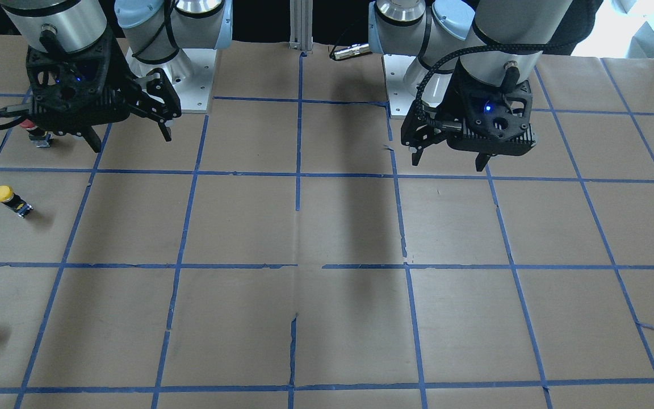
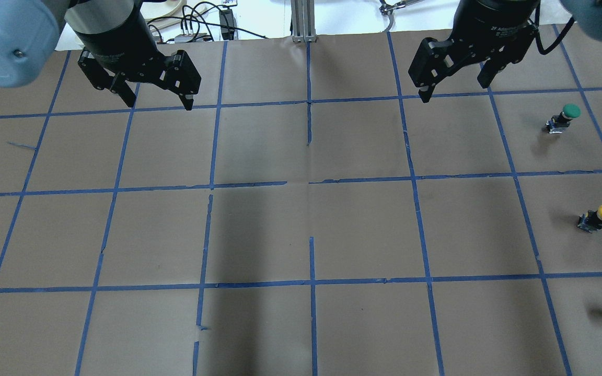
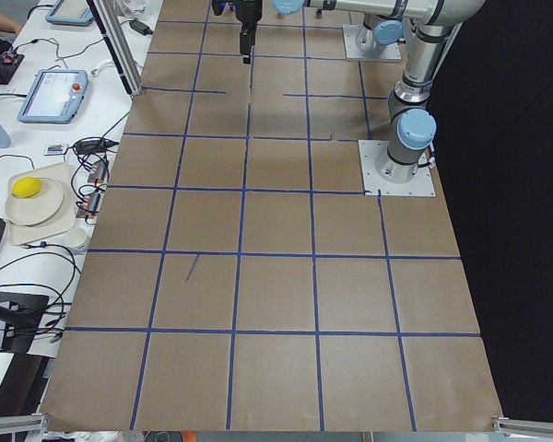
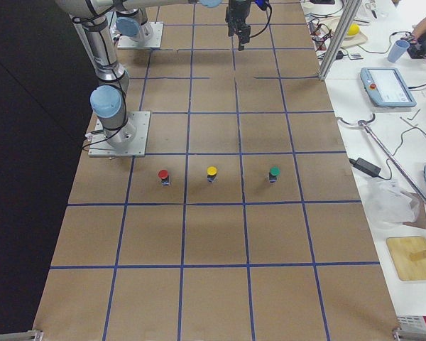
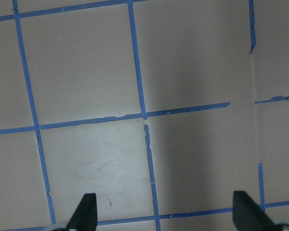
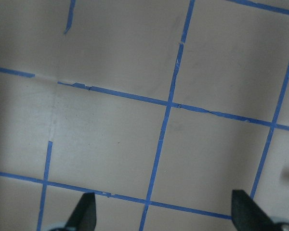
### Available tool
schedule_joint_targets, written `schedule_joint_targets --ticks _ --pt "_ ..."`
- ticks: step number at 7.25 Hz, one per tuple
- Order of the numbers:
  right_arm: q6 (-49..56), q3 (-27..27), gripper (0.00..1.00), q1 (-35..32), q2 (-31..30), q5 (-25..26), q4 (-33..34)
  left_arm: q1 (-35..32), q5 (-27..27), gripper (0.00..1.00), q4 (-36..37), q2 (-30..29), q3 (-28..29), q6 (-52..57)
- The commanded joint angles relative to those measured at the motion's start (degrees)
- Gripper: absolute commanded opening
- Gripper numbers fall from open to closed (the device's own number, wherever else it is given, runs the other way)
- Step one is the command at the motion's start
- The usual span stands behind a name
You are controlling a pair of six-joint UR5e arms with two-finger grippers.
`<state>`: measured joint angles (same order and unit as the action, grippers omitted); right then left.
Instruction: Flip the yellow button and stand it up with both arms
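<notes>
The yellow button (image 2: 601, 216) sits on the table (image 2: 363, 324), seemingly upright with its cap on top; it lies well apart from the right hand (image 2: 458, 89), on that hand's outer side; the right hand and the left hand (image 2: 159, 104) both hang spread and empty; the right is nearer.

The red button (image 4: 163, 175) and green button (image 4: 273, 173) flank the yellow button (image 4: 211, 172), both well apart, leaving passing room between.

The left arm (image 1: 508, 25) and right arm (image 1: 54, 17) both hang raised near the base, wrists aimed downward. The left gripper (image 2: 160, 102) is spread wide and empty — the right gripper (image 2: 455, 90) the same, fingers well apart, gripping nothing.
</notes>
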<state>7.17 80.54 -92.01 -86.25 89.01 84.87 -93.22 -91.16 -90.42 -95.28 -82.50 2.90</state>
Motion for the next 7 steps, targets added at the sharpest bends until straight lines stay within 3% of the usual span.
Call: schedule_joint_targets --ticks 1,7 --pt "-8.8 0.1 1.0 0.1 -0.3 -0.2 0.2 0.0 0.5 1.0 0.2 0.2 0.1 0.1" --pt "-8.1 0.1 1.0 0.1 -0.2 -0.1 -0.1 -0.2 -0.1 1.0 0.3 0.7 -1.4 -0.1"
